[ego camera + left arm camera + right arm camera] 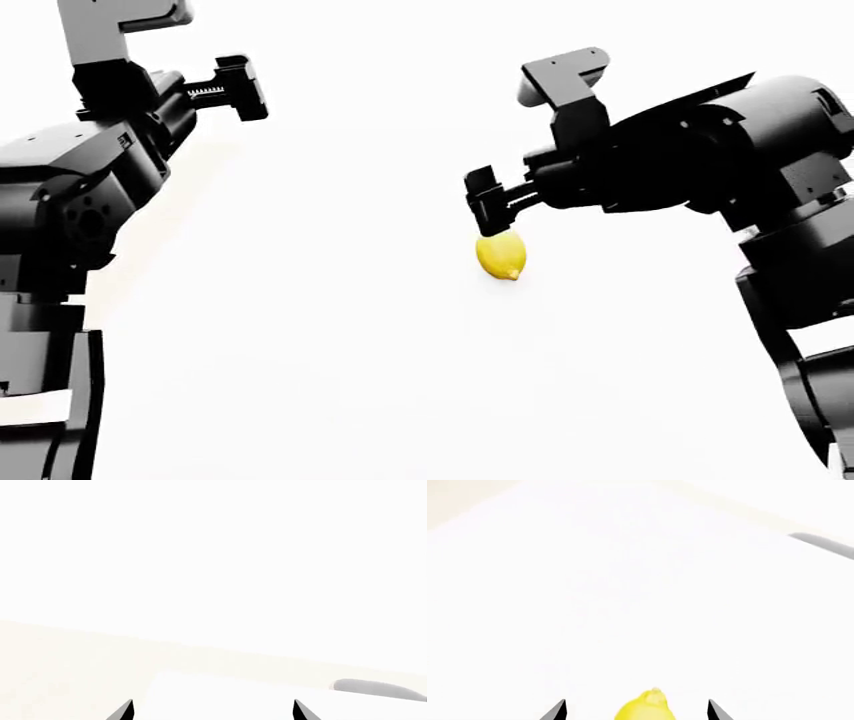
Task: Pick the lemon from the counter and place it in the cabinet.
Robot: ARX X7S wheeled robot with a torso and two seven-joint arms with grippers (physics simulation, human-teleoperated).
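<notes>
Nearest, the robot's own dark arm links frame both sides of the head view, with the bare white counter [334, 400] between them. Just beyond, right of centre, the lemon [501, 256] lies on the counter, long axis pointing away. The right gripper [489, 208] hangs just above the lemon's far end. In the right wrist view the lemon [644, 707] sits centred between the two dark fingertips [557, 710], which stand spread on either side with a gap to the fruit. So the jaws are open and hold nothing.

The step in hand looks like the approach for the pick: aligned, not yet gripped. The next move probably calls for a small descent so the tips straddle the lemon's middle, then a gentle close; a rounded fruit may roll or squirt out if pinched off-centre.

The right arm reaches in from the right, forearm roughly level, wrist bent down toward the counter. Farther off at left, the left gripper [230, 88] is held high and idle, its tips spread in its wrist view and empty. No cabinet shows anywhere.
</notes>
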